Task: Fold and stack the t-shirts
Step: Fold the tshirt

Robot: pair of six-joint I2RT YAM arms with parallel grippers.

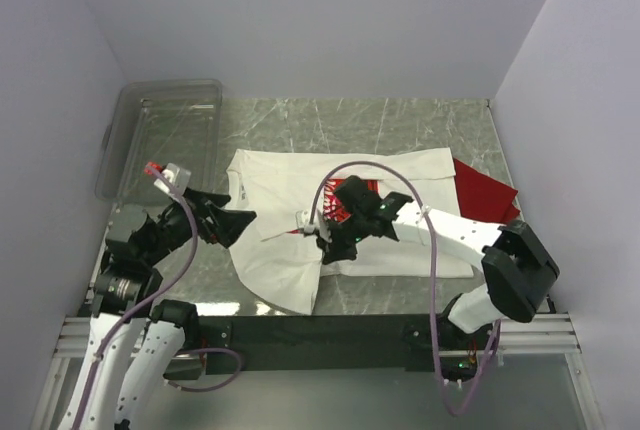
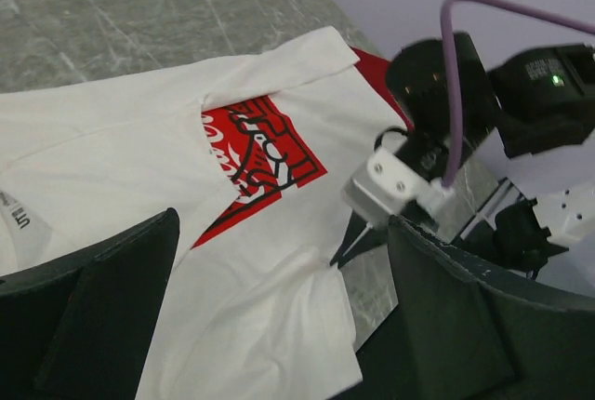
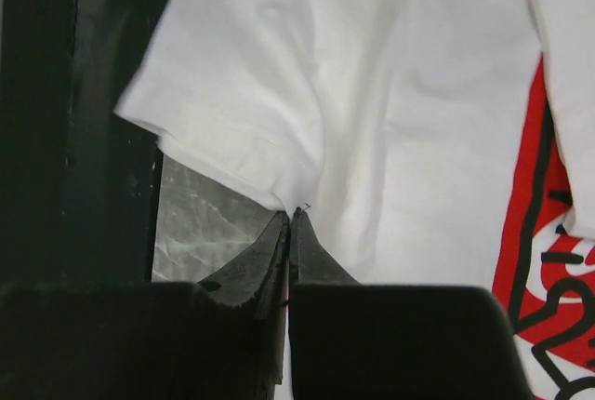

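1. Left fingers (image 2: pixel 102 307): near left of the worktop (image 1: pixel 400 120), just off the left edge of the white t-shirt (image 1: pixel 280 200). Released, spread wide, nothing between them. They point across the shirt toward the right arm.

2. Right fingers (image 3: pixel 321 270): over the near middle of the white t-shirt, reaching in from the right. Clenched tip to tip. The tips meet the cloth at the notch where a sleeve joins the body hem, beside a bare patch of worktop. Whether cloth is caught between them cannot be told.

3. Purple cable (image 1: pixel 345 172): loops up over the right wrist.

4. White t-shirt: centre of the worktop, lying flat and partly folded. One flap is turned in over the chest and one sleeve trails toward the near edge.

5. Red Coca-Cola print (image 2: pixel 265 153): mid-chest, partly covered by the turned-in flap.

6. Red t-shirt (image 1: pixel 487 193): right of the white one, flat on the worktop. Its left part is tucked under the white shirt's edge.

7. Clear plastic bin (image 1: pixel 170 85): far left corner, just left of the white t-shirt.
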